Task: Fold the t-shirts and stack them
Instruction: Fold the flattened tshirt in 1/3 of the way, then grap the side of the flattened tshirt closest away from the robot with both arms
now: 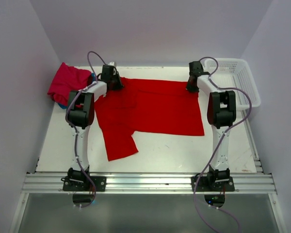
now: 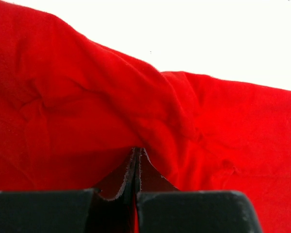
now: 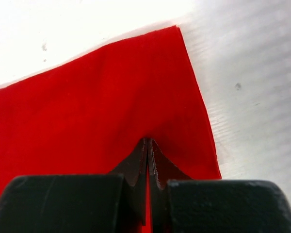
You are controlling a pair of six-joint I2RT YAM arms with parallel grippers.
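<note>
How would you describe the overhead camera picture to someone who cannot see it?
A large bright red cloth t-shirt lies spread on a white table, with the robot's left hand and right hand pinching its far edge. A crumpled crimson-pink cloth shirt sits at the far left corner, a white plastic mesh basket at the far right.

Soft matt cloth of red t-shirt (image 1: pixel 155 107)

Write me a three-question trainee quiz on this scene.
1. True or false: the left tool and the right tool are both shut on the red t-shirt.
2. Where does the white basket sit? A: far right; B: far left; C: near middle.
3. Fill in: the crumpled crimson-pink t-shirt lies at the table's far ___ corner.
Key: 1 true; 2 A; 3 left.
</note>
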